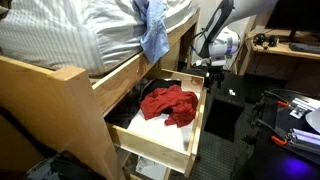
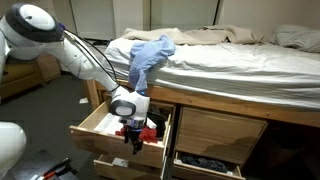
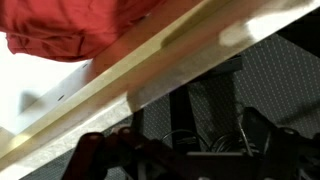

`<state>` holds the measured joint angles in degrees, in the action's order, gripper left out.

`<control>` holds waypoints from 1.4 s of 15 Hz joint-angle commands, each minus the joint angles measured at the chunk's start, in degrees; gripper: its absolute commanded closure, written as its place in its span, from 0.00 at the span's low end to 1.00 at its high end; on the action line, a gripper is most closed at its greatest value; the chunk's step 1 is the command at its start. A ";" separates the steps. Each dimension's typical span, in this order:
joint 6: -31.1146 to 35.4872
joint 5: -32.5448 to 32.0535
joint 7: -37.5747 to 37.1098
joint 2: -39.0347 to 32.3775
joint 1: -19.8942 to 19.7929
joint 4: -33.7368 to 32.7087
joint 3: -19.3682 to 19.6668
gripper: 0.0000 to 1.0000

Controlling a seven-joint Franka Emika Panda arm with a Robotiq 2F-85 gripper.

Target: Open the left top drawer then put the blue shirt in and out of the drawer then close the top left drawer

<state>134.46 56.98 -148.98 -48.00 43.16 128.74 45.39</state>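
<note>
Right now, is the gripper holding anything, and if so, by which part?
Nothing. The gripper is open at the front of the pulled-out drawer; the blue shirt hangs off the bed, and a red garment lies in the drawer.

The left top drawer [image 1: 198, 115], light blond wood, is standing pulled far out from under the bed [image 2: 240, 62], showing its white inner bottom. The blue shirt [image 1: 153, 30], soft and crumpled, is draping over the mattress edge just above it.
</note>
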 commanded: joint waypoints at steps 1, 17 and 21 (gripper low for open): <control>0.29 0.71 0.00 -0.35 -0.13 0.00 -0.15 0.00; 23.65 24.89 -0.04 -3.11 4.85 -2.83 -7.11 0.00; 26.96 28.36 -0.28 -5.64 6.37 -5.18 -8.41 0.00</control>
<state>161.43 85.34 -149.26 -53.65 49.53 123.56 36.98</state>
